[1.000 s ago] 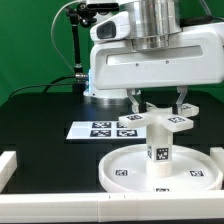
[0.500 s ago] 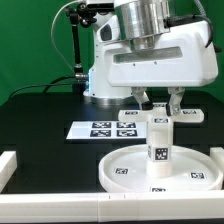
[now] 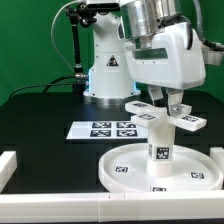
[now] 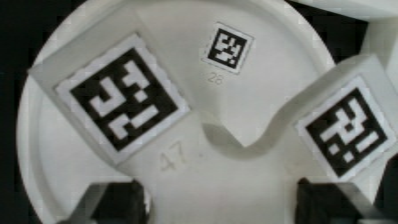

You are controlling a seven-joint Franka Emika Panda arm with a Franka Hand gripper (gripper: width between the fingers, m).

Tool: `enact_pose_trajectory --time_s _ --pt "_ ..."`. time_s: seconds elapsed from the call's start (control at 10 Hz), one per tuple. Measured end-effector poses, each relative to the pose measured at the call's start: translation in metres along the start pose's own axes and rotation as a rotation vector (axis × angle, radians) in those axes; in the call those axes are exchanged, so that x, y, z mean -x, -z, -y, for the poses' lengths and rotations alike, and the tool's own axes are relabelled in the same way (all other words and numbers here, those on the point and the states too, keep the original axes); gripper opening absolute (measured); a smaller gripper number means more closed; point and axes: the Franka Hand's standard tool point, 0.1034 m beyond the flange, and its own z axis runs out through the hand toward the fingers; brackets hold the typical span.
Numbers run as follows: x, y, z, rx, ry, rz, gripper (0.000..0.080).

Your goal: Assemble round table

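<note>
The white round disc [image 3: 122, 168] lies flat on the black table, tags on its face. The short tagged leg [image 3: 158, 148] stands upright at its middle. The cross-shaped base piece [image 3: 186, 121] sits on top of the leg, arms spread level. My gripper [image 3: 166, 104] is above it, its fingers around the cross's middle. In the wrist view the cross base [image 4: 196, 110] fills the picture with its tagged arms, and the dark fingertips [image 4: 118, 200] stand on either side of the white piece, against it. The joint between cross and leg is hidden.
The marker board [image 3: 104, 128] lies flat behind the disc on the exterior view's left. White rails stand at the table's near left [image 3: 10, 165] and right [image 3: 216, 158]. The arm's base [image 3: 104, 70] stands at the back before a green backdrop.
My wrist has turned about its vertical axis, and the cross base has turned with it on top of the leg. The disc and leg stay in place.
</note>
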Motion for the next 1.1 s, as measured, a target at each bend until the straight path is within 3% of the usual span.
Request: enact_pose_trajectory --time_s 0.3,0.4,0.5,0.8,1.1 --pt "0.004 -0.001 0.0 -0.004 -0.044 0.015 0.0398" --pt "0.005 -0.001 0.0 0.001 -0.006 0.017 0.0563" --pt "0.008 0.002 0.0 0.018 0.069 0.031 0.0629" --pt "0.011 0.018 0.004 -0.002 0.274 0.034 0.0648" --pt "0.01 0.017 0.003 -0.002 0.499 0.031 0.0649"
